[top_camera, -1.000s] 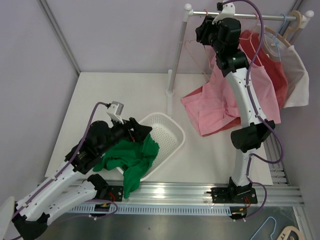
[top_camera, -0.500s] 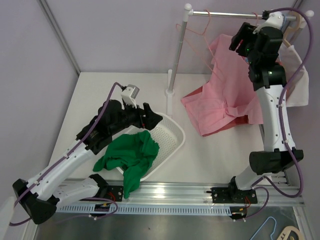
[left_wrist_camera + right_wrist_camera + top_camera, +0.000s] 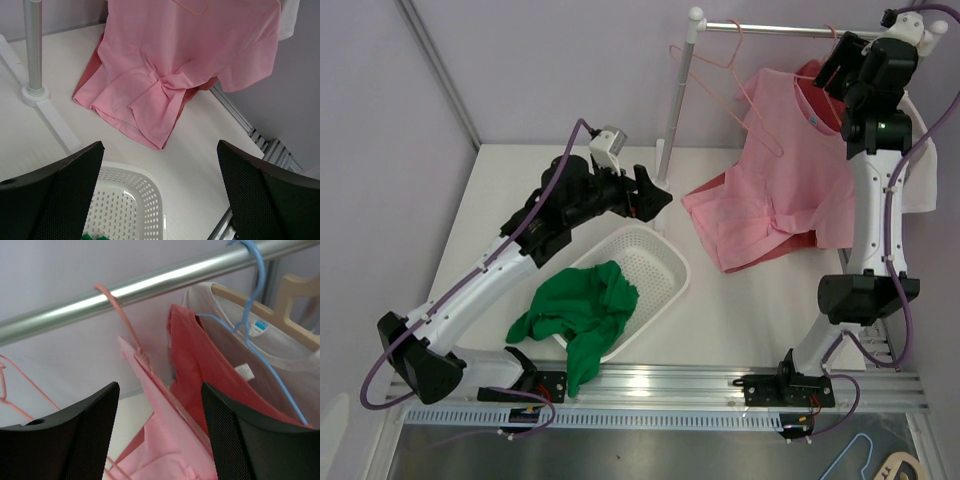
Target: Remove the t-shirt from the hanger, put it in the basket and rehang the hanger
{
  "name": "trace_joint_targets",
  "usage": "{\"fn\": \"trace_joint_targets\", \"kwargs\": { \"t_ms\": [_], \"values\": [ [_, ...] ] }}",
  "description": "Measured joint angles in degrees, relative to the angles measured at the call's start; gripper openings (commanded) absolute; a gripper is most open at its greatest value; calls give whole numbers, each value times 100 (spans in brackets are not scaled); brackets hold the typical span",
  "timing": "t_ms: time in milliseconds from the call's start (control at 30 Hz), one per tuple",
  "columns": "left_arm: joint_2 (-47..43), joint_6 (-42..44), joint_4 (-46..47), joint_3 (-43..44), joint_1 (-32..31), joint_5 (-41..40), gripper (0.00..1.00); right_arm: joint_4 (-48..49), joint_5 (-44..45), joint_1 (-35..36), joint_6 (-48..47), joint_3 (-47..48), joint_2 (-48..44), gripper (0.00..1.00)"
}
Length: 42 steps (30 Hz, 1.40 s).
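A pink t-shirt hangs on a pink wire hanger from the metal rail; its lower hem is bunched on the table. My right gripper is open, high by the rail at the shirt's right shoulder. In its wrist view the gripper has its fingers either side of the hanger arm and pink collar, not touching. My left gripper is open and empty, above the table between the basket and the shirt hem. It looks down at the hem.
A white basket holds a green cloth hanging over its near rim. A red shirt on a blue hanger and a white shirt on a wooden hanger hang right of the pink one. An empty pink hanger hangs near the rack post.
My left arm rose from the basket and reached back-right toward the shirt hem. My right arm swung right along the rail, from the shirt's left side to its right shoulder.
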Motion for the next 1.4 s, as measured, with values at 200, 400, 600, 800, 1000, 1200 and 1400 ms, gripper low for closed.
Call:
{"fn": "trace_joint_targets", "kwargs": {
  "t_ms": [200, 400, 600, 800, 1000, 1200, 1400],
  "values": [
    [184, 90, -31, 114, 138, 59, 99, -74, -319, -61, -13, 581, 874, 70],
    [254, 127, 26, 240, 345, 166, 100, -192, -485, -57, -39, 817, 1300, 11],
    [254, 131, 72, 240, 380, 195, 99, -177, -627, -55, -26, 876, 1342, 0],
    [254, 131, 153, 240, 385, 317, 99, -138, -846, -57, -144, 872, 1325, 0],
    [254, 140, 199, 238, 385, 431, 100, -76, -1152, -55, -254, 986, 1244, 0],
    [168, 323, 446, 92, 332, 538, 100, 68, -1285, 9, -323, 284, 326, 0],
    [98, 758, 822, 63, -269, 623, 99, 175, -1012, 149, -125, -1644, -1565, 0]
  ]
}}
